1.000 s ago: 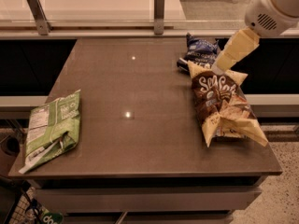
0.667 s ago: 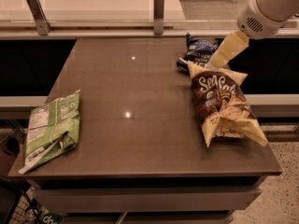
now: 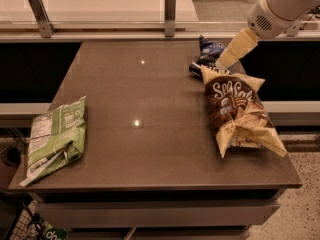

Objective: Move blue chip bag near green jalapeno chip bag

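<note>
The blue chip bag lies at the far right of the table, dark navy and glossy, its near end touching the top of the brown bag. The green jalapeno chip bag lies flat at the table's front left corner, with its white label panel on the left side. My gripper reaches down from the upper right on a white arm. Its beige tip sits at the right edge of the blue bag, right above the brown bag's top.
A larger brown-and-yellow chip bag lies at the right of the table, just in front of the blue bag. A glass rail with two metal posts runs along the far edge. The floor shows to the right.
The arm and gripper have shifted a little to the left, closer over the blue bag. The three bags have not moved.
</note>
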